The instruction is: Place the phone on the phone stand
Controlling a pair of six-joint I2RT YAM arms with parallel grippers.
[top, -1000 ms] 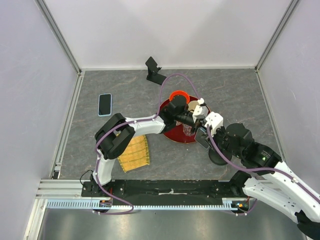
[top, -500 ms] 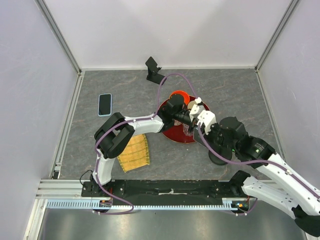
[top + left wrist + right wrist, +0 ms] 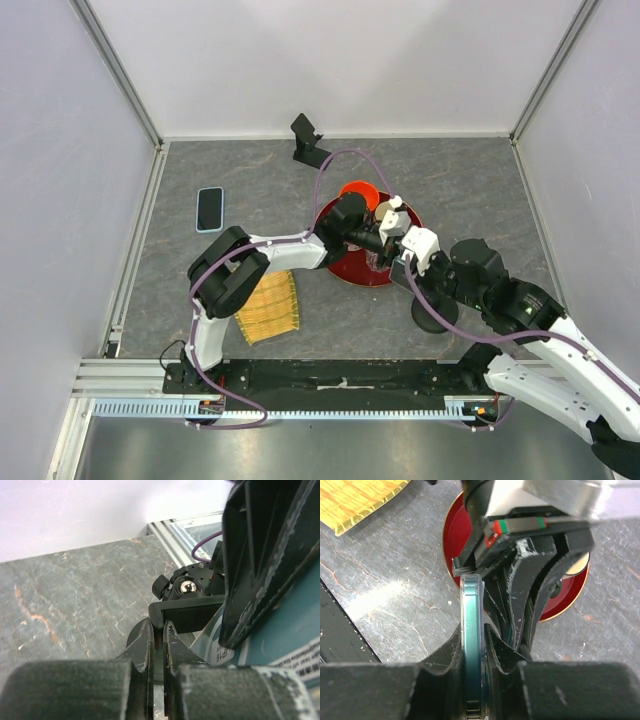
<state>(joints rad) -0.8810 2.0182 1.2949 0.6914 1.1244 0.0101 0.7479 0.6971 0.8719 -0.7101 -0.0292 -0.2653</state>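
Note:
My right gripper [image 3: 481,645] is shut on a teal phone [image 3: 471,630], held edge-on over the near rim of the red plate [image 3: 345,268]. In the left wrist view the phone's back [image 3: 260,645] shows at the right. My left gripper [image 3: 159,635] is shut on the black lip of a phone stand [image 3: 187,612] with a chrome ball joint [image 3: 187,586]. Its round black base [image 3: 435,312] hangs above the table. In the top view both grippers meet over the plate, the left [image 3: 383,243] and the right [image 3: 405,262] almost touching.
A second black stand [image 3: 310,142] stands at the back wall. A blue phone [image 3: 210,209] lies flat at the left. An orange cup [image 3: 357,190] sits on the plate's far side. A yellow slatted mat [image 3: 270,305] lies near the left arm.
My right gripper, holding the phone, turned a little in place. The left arm has barely moved.

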